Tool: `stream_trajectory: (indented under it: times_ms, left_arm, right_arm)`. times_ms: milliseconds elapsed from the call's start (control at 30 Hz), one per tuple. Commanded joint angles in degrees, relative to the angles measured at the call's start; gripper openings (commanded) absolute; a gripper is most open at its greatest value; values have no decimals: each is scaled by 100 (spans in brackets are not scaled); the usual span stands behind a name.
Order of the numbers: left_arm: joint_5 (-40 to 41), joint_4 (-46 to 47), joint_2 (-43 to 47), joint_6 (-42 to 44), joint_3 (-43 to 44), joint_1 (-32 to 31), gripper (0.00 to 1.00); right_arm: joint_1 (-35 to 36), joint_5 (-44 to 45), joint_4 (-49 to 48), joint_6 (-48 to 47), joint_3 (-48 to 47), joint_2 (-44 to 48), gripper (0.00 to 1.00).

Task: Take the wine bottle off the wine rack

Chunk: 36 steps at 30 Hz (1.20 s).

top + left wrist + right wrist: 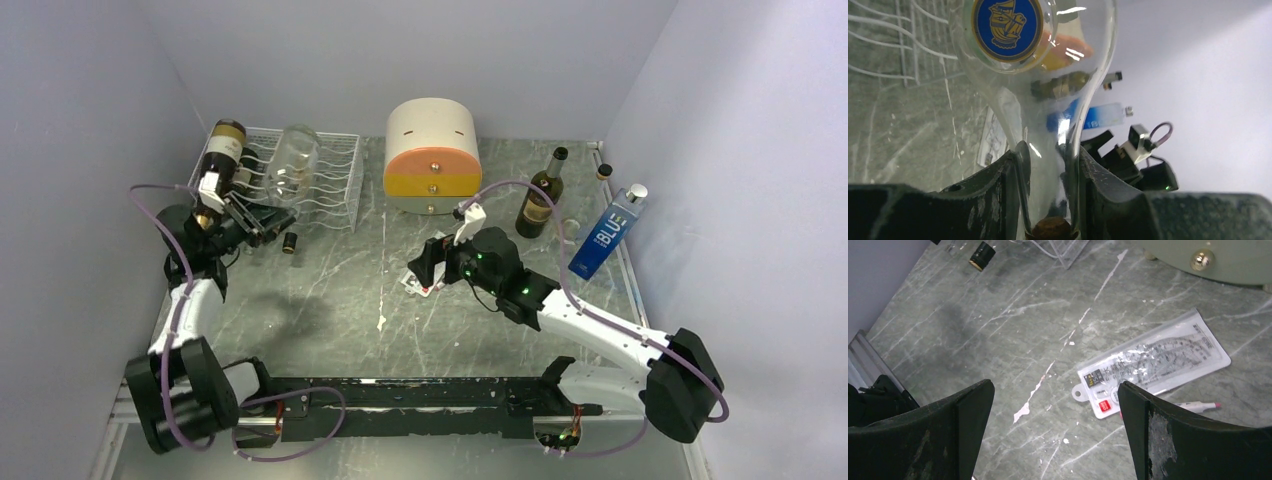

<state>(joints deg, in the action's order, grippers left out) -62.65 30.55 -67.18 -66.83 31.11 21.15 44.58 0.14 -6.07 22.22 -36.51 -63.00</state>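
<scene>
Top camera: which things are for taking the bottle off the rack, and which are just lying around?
For the job: wine rack, clear bottle, left gripper holding its neck.
Just lying around: round cabinet, green bottle, blue bottle, ruler packet.

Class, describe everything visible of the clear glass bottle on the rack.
The clear glass bottle is see-through, with a rounded body narrowing to a slim neck. A round blue label with a gold ship sits on the body. A brown cork plugs the mouth. The left gripper is shut on the neck, one finger each side. From above, the body lies over the white wine rack.
</scene>
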Motion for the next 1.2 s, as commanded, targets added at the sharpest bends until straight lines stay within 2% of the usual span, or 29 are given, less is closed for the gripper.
stream_trajectory:
  times_ms: [0, 167, 300, 500, 600, 700, 800, 933, 1167]
  left_arm:
    - [-405, -1248, 892, 1733, 544, -566, 7]
    - [-210, -2318, 1462, 1977, 331, -1039, 7]
    - [259, -3603, 1846, 2655, 297, -1399, 7]
    - [463, -4528, 2205, 2900, -195, -1622, 7]
    - [636, -5136, 2402, 3081, -224, -1684, 7]
    - [747, -5565, 2571, 3169, -176, -1727, 7]
    - [1018, -6410, 2608, 3513, 10, -1763, 7]
    - [1390, -7197, 2477, 3923, 286, -1885, 7]
    - [1578, -7536, 2435, 4140, 538, -2062, 7]
  right_arm:
    - [268, 273, -63, -360, -316, -55, 100]
    - [744, 439, -178, -865, -492, -49, 100]
    - [1172, 546, -360, -1425, -605, -88, 100]
    - [1969, 462, -607, -2369, -888, -670, 100]
    - [2244, 98, -1102, -2805, -860, -936, 100]
    - [2284, -562, -1857, -3270, -667, -1154, 100]
    - [2286, -990, -2469, -3827, -583, -1456, 100]
    - [2288, -1551, -2337, -4647, -982, -2045, 100]
    - [2255, -2345, -2630, -5089, -1575, -2988, 100]
